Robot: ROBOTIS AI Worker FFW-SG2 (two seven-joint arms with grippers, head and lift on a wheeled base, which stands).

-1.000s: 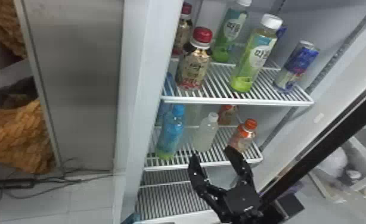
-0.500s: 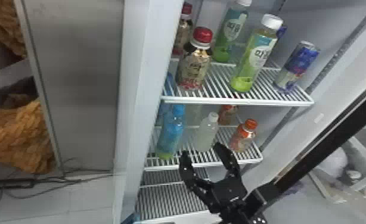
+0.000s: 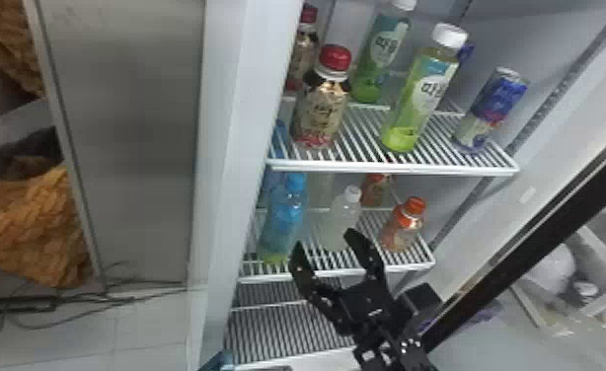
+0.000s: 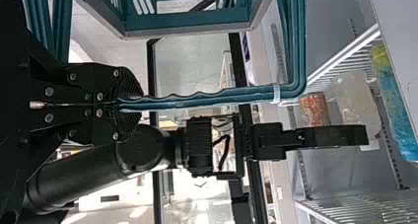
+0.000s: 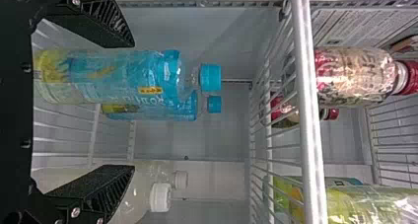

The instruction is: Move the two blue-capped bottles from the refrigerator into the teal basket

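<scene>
My right gripper [image 3: 324,240] stands open in front of the middle shelf, right of and nearer than the front blue-capped bottle [image 3: 284,222]. In the right wrist view, that upright bottle [image 5: 113,78] lines up between the open fingers of my right gripper [image 5: 132,106], closer to one of them; contact cannot be told. The second blue-capped bottle [image 5: 165,111] is behind it, partly hidden. The left wrist view has my left gripper [image 4: 121,104] shut on the handle of the teal basket [image 4: 187,25]. A teal piece of the basket [image 3: 218,362] appears at the head view's bottom edge.
A white-capped bottle [image 3: 342,222] stands just right of the blue-capped one, with an orange-capped bottle [image 3: 403,227] farther right. Above is the wire shelf [image 3: 396,170] holding more bottles and a can [image 3: 492,111]. The refrigerator's side wall [image 3: 233,148] bounds the left.
My right gripper has moved left and a little farther toward the middle shelf, nearer the blue-capped bottle, with its fingers staying open. The bottles have not moved.
</scene>
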